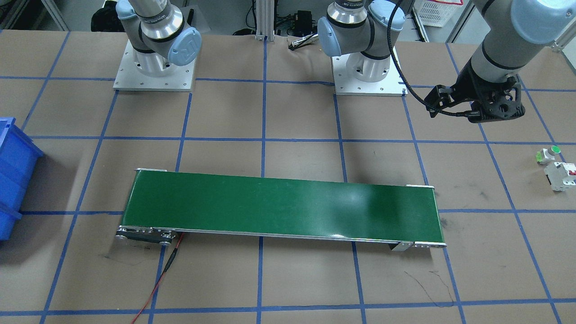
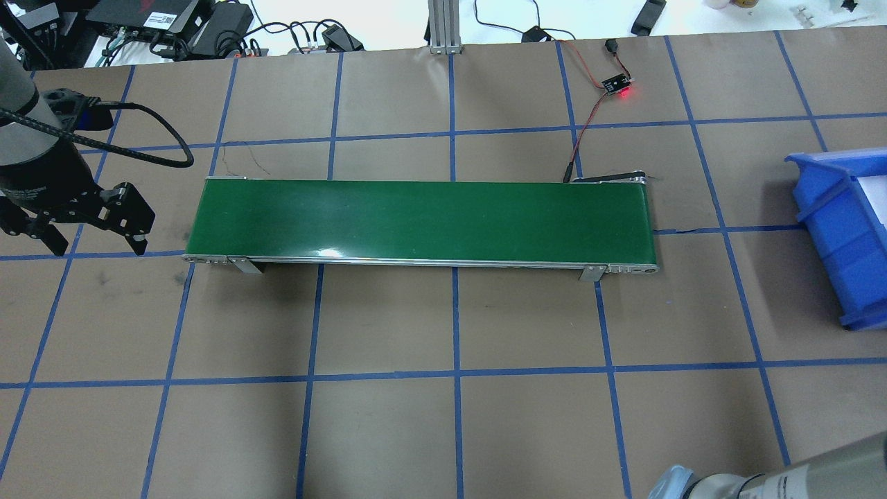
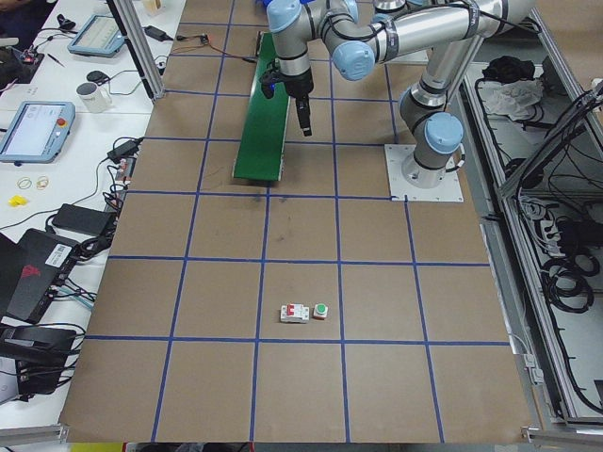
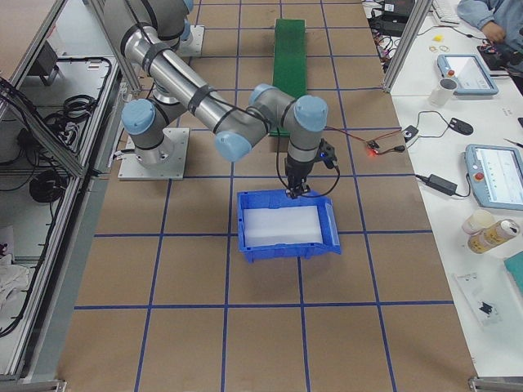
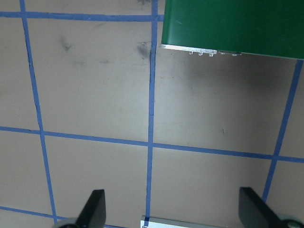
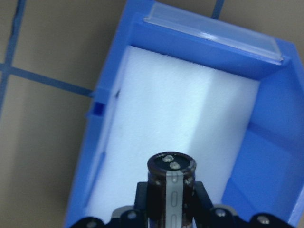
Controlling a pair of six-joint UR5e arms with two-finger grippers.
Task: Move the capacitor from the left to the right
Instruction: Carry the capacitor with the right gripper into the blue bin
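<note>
Hovering above the blue bin [image 6: 266,142], we held the capacitor [image 6: 171,183] pinched in our right gripper [image 6: 170,199]; our left gripper [image 5: 173,211] hung spread. Next, we judged, came lowering and releasing.

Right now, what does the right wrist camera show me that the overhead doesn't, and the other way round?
Right wrist only: the capacitor clamped in the right gripper, with white foam beneath it. Overhead only: the green conveyor and the left gripper, open beside the conveyor's left end; the right gripper is out of frame there. Both: the blue bin, which sits at the overhead view's right edge.
</note>
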